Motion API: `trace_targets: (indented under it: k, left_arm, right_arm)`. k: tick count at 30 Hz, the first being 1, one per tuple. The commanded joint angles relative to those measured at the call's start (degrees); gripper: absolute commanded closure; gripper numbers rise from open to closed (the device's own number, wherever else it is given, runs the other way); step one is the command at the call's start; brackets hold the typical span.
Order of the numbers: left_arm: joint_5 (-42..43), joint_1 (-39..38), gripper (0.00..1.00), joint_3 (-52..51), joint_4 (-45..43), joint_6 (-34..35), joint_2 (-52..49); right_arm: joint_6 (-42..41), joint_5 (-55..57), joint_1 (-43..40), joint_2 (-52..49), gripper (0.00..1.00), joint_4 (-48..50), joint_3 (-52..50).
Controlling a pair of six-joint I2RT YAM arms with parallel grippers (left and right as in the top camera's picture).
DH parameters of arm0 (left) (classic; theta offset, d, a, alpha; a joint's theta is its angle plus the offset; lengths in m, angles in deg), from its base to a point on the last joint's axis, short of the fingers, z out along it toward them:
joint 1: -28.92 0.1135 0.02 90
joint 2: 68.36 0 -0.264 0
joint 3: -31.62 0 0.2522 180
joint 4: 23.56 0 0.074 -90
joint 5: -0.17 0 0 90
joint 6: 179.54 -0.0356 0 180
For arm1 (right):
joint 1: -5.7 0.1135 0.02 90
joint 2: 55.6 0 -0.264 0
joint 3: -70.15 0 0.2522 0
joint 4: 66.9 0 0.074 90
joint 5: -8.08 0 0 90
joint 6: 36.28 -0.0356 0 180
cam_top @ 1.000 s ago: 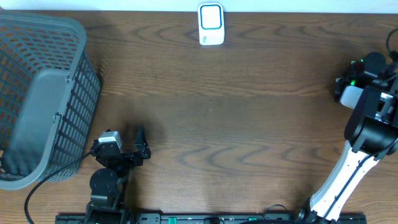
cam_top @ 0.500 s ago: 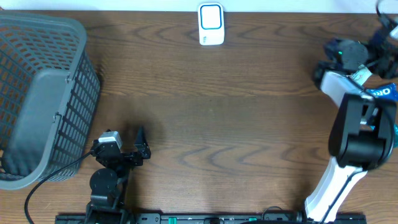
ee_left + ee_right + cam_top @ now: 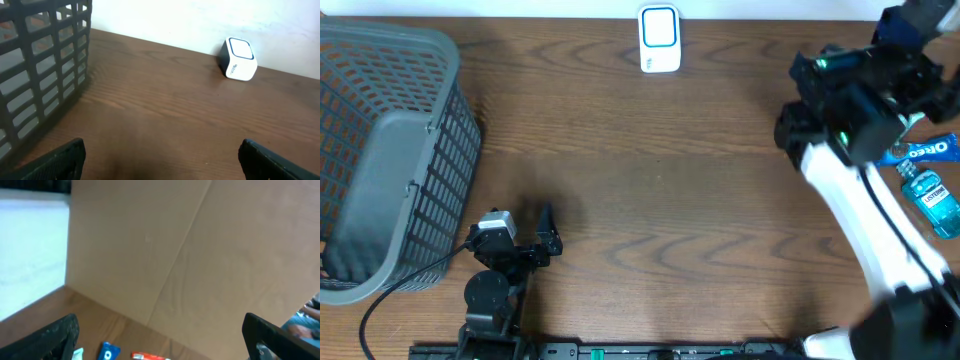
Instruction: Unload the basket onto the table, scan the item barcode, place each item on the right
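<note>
right arm (image 3: 858, 100): a second ago it sat folded low at the right edge of the overhead view; now it has lifted and swung up into the upper right, looming large and blurred; I judge it is mid-reach, not yet settled over anything

right gripper (image 3: 161, 339): fingers spread wide in the wrist view, nothing between them; the camera faces a plain wall panel, with only small blue and orange shapes along the bottom edge, too cropped to name

items: with the arm moved, a blue Oreo pack (image 3: 932, 150) and a mouthwash bottle (image 3: 932, 198) now show at the right edge of the overhead view, lying just beside each other on the table (image 3: 660, 180); neither is held

scanner (image 3: 659, 38): upper centre of the frame, unmoved; well apart from the items

left gripper (image 3: 165, 162): spread and empty, lower left, unchanged; basket (image 3: 460, 150) at the left edge likewise

meaning for the task: picking has not begun; an item must first be grasped at the right edge, then carried with its barcode turned to the scanner; which item is meant I cannot tell
</note>
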Motion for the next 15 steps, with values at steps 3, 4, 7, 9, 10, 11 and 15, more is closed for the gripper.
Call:
trace_targets:
  k: [3, 4, 7, 9, 10, 11, 15]
  left_arm:
    - [-0.3, 0.2, 0.02, -1.8, 0.9, 0.3, 0.1]
    - [-0.3, 0.2, 0.02, -1.8, 0.9, 0.3, 0.1]
    - [-0.3, 0.2, 0.02, -1.8, 0.9, 0.3, 0.1]
    - [-0.3, 0.2, 0.02, -1.8, 0.9, 0.3, 0.1]
    - [-0.3, 0.2, 0.02, -1.8, 0.9, 0.3, 0.1]
    - [-0.3, 0.2, 0.02, -1.8, 0.9, 0.3, 0.1]
    - [-0.3, 0.2, 0.02, -1.8, 0.9, 0.3, 0.1]
  right_arm:
    - [10.2, -0.5, 11.0, 12.7, 0.01, -9.6, 0.6]
    - [11.2, -0.5, 12.7, 14.1, 0.01, -12.0, 0.6]
    - [14.9, -0.5, 19.2, 18.5, 0.01, -18.0, 0.6]
    - [18.9, -0.5, 26.0, 22.1, 0.01, -19.4, 0.6]
    - [19.0, -0.5, 28.2, 23.3, 0.01, -19.1, 0.6]
    - [18.9, -0.5, 30.4, 24.4, 0.01, -18.6, 0.6]
    - [18.5, -0.5, 41.7, 28.2, 0.01, -14.1, 0.5]
